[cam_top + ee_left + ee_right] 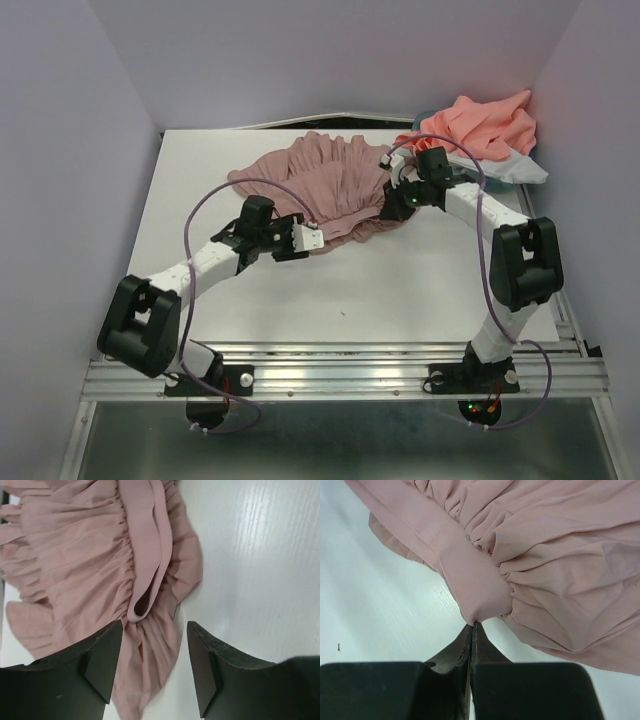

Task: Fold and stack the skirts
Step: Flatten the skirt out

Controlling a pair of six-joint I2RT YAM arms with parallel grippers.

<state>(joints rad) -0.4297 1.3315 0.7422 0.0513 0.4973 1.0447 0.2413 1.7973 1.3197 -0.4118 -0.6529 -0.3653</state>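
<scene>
Right claw [472, 625] clamped on mauve skirt [560, 555], left claw [155, 627] wide open, coral cloth [482, 122] heaped on basket [424, 114].

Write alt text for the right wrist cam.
The right gripper is pinched shut on the waistband end of a gathered mauve-pink skirt. The skirt fills the upper right of the view, and white table shows at left.

From above I see the mauve skirt [325, 185] spread crumpled across the far middle of the counter [350, 290]. My left claw [306, 238] sits at the left end of its waistband and my right claw [390, 205] is on its right edge. Whether either grips the cloth, I can't tell from up here. Coral cloth [485, 125] is heaped in the far right corner, with a pale skirt [520, 168] poking out beneath it.
</scene>
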